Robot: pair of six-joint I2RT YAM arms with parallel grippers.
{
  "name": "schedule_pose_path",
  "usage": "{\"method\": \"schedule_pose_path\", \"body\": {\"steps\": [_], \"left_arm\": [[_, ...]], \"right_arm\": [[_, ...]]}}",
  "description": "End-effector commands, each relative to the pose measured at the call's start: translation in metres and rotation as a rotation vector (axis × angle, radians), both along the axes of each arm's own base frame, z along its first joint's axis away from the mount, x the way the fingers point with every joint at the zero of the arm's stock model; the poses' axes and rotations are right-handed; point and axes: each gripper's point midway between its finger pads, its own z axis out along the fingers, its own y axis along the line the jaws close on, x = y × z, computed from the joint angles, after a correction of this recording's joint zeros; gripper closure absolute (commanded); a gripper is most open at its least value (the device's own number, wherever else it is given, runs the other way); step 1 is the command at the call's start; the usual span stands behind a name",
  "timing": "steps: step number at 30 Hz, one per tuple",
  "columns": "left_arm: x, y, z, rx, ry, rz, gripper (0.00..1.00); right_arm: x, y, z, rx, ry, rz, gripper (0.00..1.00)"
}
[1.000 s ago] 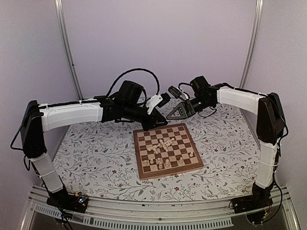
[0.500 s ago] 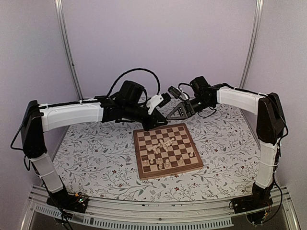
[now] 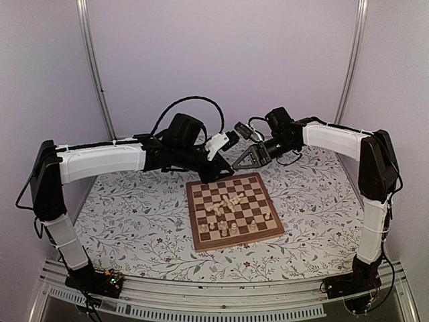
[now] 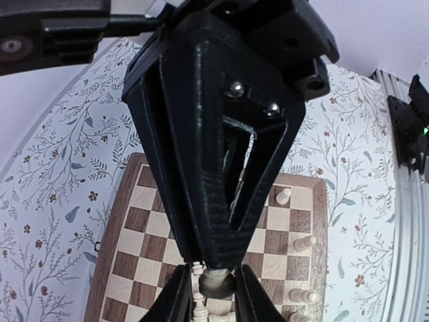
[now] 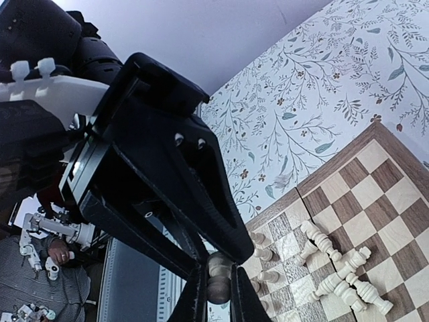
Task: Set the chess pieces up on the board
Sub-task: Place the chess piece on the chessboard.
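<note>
Top external view: the board [image 3: 258, 194] lies nearward of both hands, your left hand [image 3: 213, 176] closer than your right hand [image 3: 242, 159]. Your right hand pinches one chess piece [image 5: 218, 272]; your left hand is around the same piece.

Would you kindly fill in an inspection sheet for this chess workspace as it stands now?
Surface: floral tablecloth, flat.
Job's things: board centred; chess pieces mostly toppled mid-board, some upright along its near edge.
Clutter: nothing seen.
Hands: right hand shut on one piece above the board's far edge; left hand around apparently the same piece, grip unclear.
Cables: black cable loops above the left arm.
Surroundings: pale walls, metal poles.
</note>
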Motion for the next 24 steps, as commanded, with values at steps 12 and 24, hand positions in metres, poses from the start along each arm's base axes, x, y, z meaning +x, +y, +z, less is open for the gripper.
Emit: {"method": "schedule_pose_path", "body": {"steps": [12,24], "left_arm": [[0.038,0.067,0.0,0.235,-0.255,0.237,0.49],[0.093,0.121,0.004,0.162,-0.291,0.519,0.48]], "right_arm": [[0.009,-0.066,-0.035,-0.386,-0.527,-0.11,0.98],[-0.034,-0.089,-0.063,-0.541,-0.646,0.029,0.97]]}}
